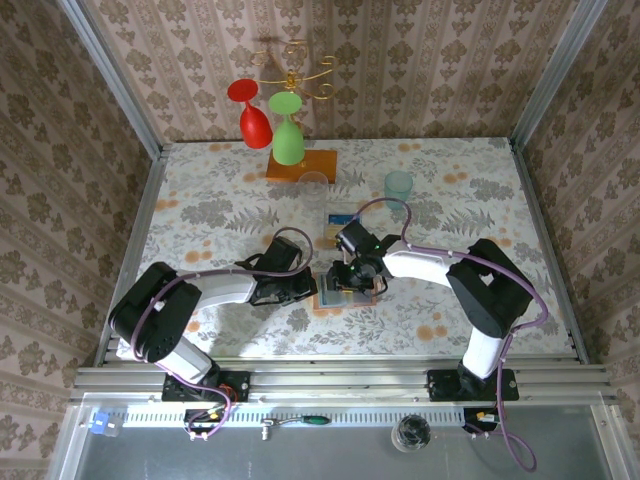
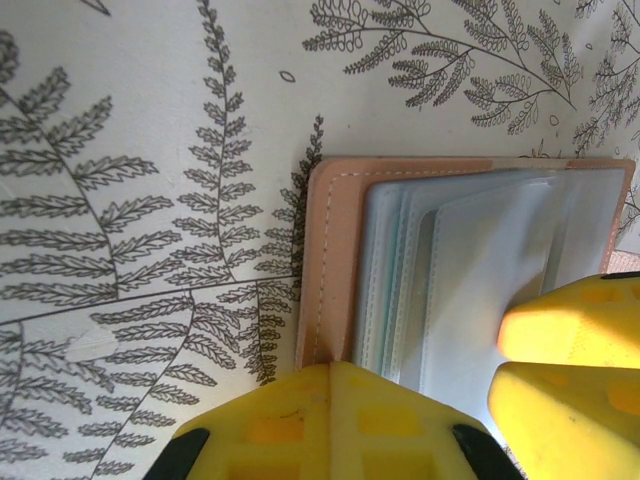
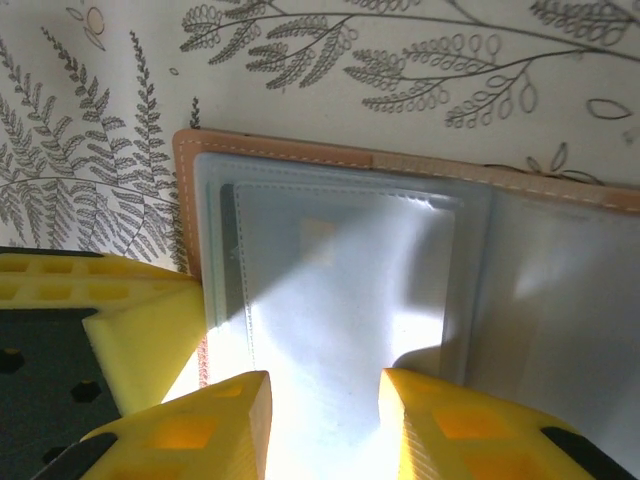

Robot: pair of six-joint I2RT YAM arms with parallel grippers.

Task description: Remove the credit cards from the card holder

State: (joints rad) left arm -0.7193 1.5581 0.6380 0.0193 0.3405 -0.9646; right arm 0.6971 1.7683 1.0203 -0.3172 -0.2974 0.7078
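The left gripper, fingers closed, touched the edge of the open card holder, while the right gripper rested parted fingers on its pockets.

On the floral-print table: one salmon-brown folding card holder, lying open, and one small blue-and-tan card just beyond it. Two white robot arms, one left and one right, meet over the holder. At the far edge are two upside-down plastic goblets, one red and one green, on one gold wire rack with one orange wooden base. Near them stand one clear tumbler and one pale teal cup.
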